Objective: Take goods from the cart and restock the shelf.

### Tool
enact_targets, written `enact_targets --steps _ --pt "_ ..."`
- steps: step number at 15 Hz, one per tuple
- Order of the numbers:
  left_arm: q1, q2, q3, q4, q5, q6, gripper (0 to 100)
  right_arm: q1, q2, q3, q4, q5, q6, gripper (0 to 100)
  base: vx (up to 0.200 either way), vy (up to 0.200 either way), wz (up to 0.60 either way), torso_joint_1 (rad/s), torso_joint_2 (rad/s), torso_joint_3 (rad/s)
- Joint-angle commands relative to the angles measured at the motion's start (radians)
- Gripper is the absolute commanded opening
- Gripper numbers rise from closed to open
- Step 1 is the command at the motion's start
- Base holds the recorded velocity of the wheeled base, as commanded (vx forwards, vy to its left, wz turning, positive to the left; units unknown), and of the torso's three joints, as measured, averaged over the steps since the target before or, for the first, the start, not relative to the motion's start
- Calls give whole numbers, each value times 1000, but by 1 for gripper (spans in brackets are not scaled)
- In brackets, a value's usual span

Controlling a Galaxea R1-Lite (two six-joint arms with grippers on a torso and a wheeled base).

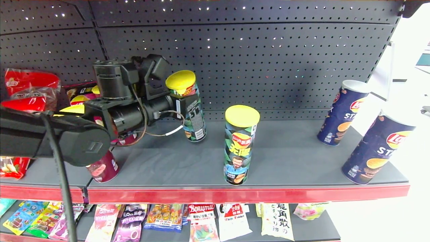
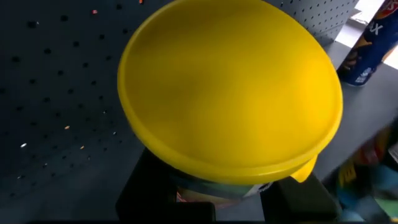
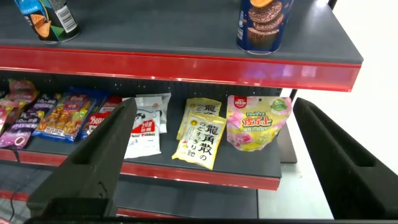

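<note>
Yellow-lidded can (image 1: pixel 181 82) sits upper left of centre in the head view, at the rear of the shelf (image 1: pixel 295 151), clamped by the left gripper (image 1: pixel 184 107). The right gripper (image 3: pixel 217 162) is spread wide, holding nothing.

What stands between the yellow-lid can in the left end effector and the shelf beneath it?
Nothing visible. The held can in the left end effector is over bare shelf at the back; another yellow-lid can stands apart, nearer the front.

Grey metal upper shelf (image 1: pixel 285 158): yellow-lidded cardboard chip can (image 1: pixel 195 122) back left, second yellow-lidded chip can (image 1: pixel 239 151) front centre, blue white-lidded chip can (image 1: pixel 340 114) right rear, second blue chip can (image 1: pixel 376 151) right front. Flat plastic snack bags (image 1: pixel 201 222) on the shelf below.
</note>
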Motion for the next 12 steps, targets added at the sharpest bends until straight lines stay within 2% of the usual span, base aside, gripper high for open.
enact_targets --steps 1,2,4,5,12 --pt "-22 79 -80 29 7 -3 0 0 2 0 -1 0 0 100 0 0 0 0 0 0" --pt "-26 102 -118 49 8 -5 0 0 2 0 1 0 0 100 0 0 0 0 0 0" --pt "-50 135 -200 87 11 -37 0 0 2 0 1 0 0 100 0 0 0 0 0 0" --pt "-63 152 -233 113 11 -42 0 0 2 0 -1 0 0 100 0 0 0 0 0 0" --pt "-91 243 -344 149 25 -43 0 0 2 0 1 0 0 100 0 0 0 0 0 0"
